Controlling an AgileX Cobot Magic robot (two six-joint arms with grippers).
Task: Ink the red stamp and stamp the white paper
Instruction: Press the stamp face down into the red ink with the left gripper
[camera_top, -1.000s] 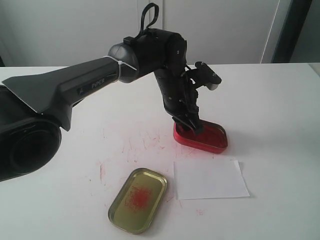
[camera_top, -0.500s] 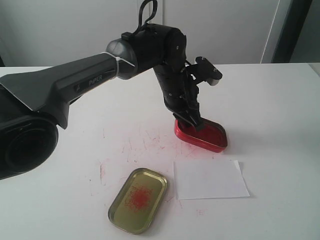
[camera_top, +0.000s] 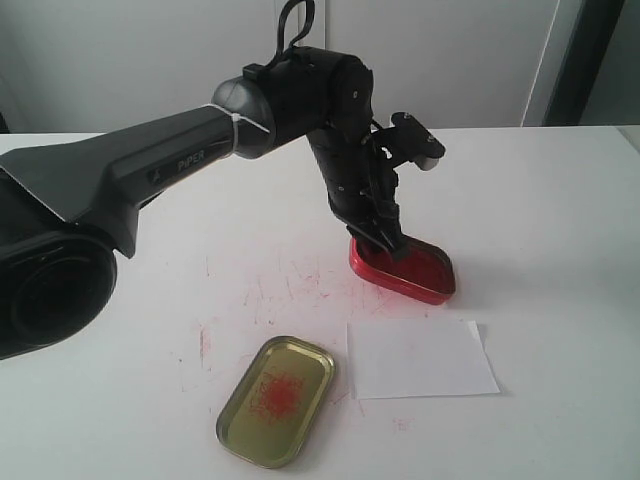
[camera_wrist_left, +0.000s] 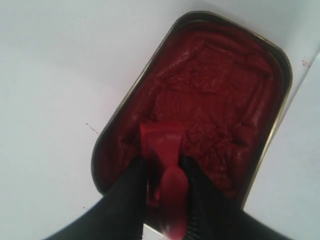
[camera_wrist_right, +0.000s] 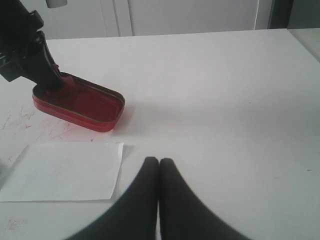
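Left arm: my left gripper (camera_top: 390, 248) reaches down into the ink tin (camera_top: 436, 288), jaws clamped on the red stamp (camera_wrist_left: 161, 142).
Paper: the white paper (camera_top: 420, 358) lies just beside the tin, on the exterior camera's side of that gripper, long edge roughly along the tin's length.
Stamp: base looks set on the ink, at the tin's end under the gripper.
Right gripper (camera_wrist_right: 159, 167): fingers pressed together, empty, so the carry is the left's.

Prob. lab: white table (camera_top: 560, 200), robot arm (camera_top: 150, 170)
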